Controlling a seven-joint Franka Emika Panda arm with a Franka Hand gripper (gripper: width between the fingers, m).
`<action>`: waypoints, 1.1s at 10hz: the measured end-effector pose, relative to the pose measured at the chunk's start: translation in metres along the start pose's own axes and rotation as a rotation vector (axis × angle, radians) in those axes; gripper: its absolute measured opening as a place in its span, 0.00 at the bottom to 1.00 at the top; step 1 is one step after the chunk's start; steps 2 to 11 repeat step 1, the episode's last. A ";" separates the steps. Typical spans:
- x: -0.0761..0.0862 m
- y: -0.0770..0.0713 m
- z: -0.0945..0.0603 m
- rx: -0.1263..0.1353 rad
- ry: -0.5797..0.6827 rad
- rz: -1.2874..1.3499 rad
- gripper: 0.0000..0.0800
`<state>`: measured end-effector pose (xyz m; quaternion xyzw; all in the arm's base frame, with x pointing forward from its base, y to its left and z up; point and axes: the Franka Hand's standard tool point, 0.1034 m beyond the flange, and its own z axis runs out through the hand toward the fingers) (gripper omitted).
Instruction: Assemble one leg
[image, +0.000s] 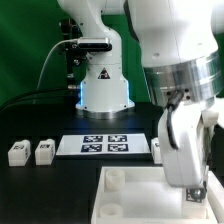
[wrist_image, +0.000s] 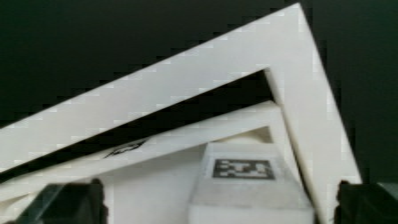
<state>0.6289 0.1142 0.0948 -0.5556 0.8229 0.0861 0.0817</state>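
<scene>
In the wrist view my gripper (wrist_image: 210, 205) has its dark fingers (wrist_image: 71, 203) at either side of a white leg (wrist_image: 214, 185), which stands below the gap between them. The leg's black-and-white tag (wrist_image: 244, 168) faces the camera. Beyond the leg lies a corner of the large flat white piece (wrist_image: 214, 70), with its raised rim. In the exterior view my gripper (image: 193, 192) hangs low over that piece (image: 125, 200) at its right part; the leg is partly hidden there by the hand. Two more legs (image: 17, 153) (image: 44, 152) stand at the exterior view's left.
The marker board (image: 105, 145) lies on the black table behind the large piece. Another leg (image: 157, 148) stands just right of it, partly hidden by my arm. The robot base (image: 100, 85) stands at the back, before a green backdrop.
</scene>
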 end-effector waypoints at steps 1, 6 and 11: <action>-0.003 0.001 -0.003 0.000 -0.002 -0.005 0.81; -0.003 0.001 -0.003 0.000 -0.002 -0.005 0.81; -0.003 0.001 -0.003 0.000 -0.002 -0.005 0.81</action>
